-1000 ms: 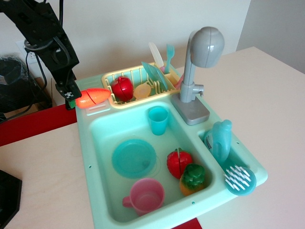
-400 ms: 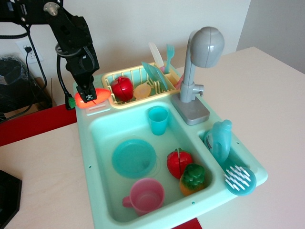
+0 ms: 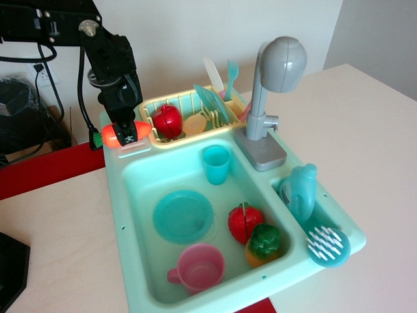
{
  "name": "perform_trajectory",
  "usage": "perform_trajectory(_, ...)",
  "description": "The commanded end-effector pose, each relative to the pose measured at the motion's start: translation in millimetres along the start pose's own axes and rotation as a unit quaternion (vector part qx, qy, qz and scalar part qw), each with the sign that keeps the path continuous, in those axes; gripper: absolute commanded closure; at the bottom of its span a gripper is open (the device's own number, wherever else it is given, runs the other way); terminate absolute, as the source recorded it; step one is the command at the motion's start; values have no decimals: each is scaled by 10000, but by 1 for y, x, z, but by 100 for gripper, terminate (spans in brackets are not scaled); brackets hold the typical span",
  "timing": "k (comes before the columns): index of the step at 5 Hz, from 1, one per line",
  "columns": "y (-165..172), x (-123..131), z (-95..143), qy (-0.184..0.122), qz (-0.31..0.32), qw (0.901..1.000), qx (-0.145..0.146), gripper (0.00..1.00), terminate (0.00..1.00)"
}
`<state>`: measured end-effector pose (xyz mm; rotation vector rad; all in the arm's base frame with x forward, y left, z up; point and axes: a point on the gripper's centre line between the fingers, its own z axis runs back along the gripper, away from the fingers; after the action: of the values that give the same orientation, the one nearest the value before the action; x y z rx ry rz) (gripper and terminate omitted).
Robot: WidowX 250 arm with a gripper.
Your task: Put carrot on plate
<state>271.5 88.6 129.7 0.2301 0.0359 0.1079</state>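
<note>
Setting: pale wooden table (image 3: 365, 130) against a white wall, with a mint toy sink (image 3: 124, 195) on it.
Carrot: the carrot (image 3: 115, 135) lies on the sink's back left corner ledge, just beside the yellow rack (image 3: 153, 107), green stem end pointing left.
Gripper: the black gripper (image 3: 130, 132) comes down over the carrot's middle; its fingers straddle the carrot, but whether they press it I cannot tell.
Plate: the plate (image 3: 184, 216) lies flat in the basin, well apart from the carrot.
Basin neighbours: teal cup (image 3: 215, 163) behind the plate, pink cup (image 3: 199, 267) in front, red split fruit (image 3: 244, 222) and orange fruit (image 3: 264, 246) to its right.
Rack: holds a red fruit (image 3: 167, 120) and upright dishes.
Faucet: grey faucet (image 3: 272, 98) at the sink's back right.
</note>
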Motion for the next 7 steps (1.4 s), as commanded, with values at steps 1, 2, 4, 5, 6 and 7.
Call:
perform_trajectory(1, 1, -3, -3, -121, 61, 9997, 182, 100, 0)
perform_trajectory(2, 3, -4, 1, -318, 70, 9992, 240, 100, 0)
perform_trajectory(4, -4, 6, 25, -941, -112, 9953, 199, 100, 0)
perform_trajectory(5, -19, 16, 41, -1189, -355, 9921, 161, 100, 0)
perform_trajectory(6, -37, 23, 47, -1290, -580, 9899, 72, 100, 0)
perform_trajectory(7, -59, 29, 45, -1332, -804, 9878, -116, 100, 0)
